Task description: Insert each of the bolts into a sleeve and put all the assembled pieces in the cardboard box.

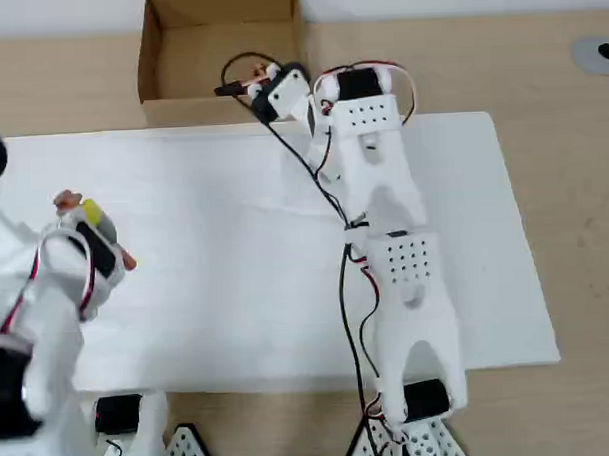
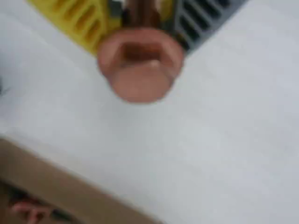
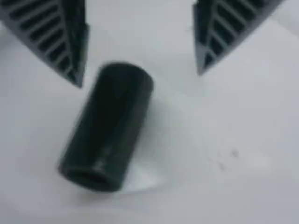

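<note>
The left gripper (image 2: 140, 44) holds 1 bolt (image 2: 140, 65) tight between its yellow finger (image 2: 70, 18) and its grey finger (image 2: 205, 18). The bolt's fat copper head sticks out past the tips, above the white mat (image 1: 236, 270). In the high view this arm is at the mat's left side. The right gripper (image 3: 140, 74) has its fingers wide open, 1 on each side of the end of a black sleeve (image 3: 110, 126). The sleeve lies on its side on the mat, and nothing touches it. The cardboard box (image 1: 151, 63) sits on the table (image 1: 561, 129) just past the mat's far edge, close to the right arm. A few things could go wrong. The sleeve is round, so it could roll away if 1 finger bumps it first. If the fingers grab only its end, it could tip or slip out. The 2 arms are well apart, so bolt and sleeve must be brought together and lined up with care, or the bolt will miss the hole. I cannot tell how much of the bolt's thin part is free.
</note>
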Tool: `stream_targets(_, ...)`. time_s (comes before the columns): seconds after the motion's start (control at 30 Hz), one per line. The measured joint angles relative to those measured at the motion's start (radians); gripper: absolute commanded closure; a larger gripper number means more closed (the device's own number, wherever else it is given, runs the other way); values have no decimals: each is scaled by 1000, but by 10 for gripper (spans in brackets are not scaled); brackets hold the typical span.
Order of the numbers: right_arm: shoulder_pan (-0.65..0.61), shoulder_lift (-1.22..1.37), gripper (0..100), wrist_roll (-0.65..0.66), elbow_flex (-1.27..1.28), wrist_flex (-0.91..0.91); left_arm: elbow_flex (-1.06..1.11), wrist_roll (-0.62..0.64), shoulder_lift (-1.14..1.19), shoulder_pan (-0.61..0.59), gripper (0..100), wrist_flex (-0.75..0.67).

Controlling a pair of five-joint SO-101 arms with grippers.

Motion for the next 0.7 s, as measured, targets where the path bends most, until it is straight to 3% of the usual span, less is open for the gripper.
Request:
stream_targets(0.4, 0, 34, 806, 0, 0, -89, 249, 0, -397, 0, 996, -184)
stream_targets(0.7, 0, 63, 807, -2, 0, -146, 304, 0, -560, -2, 996, -190)
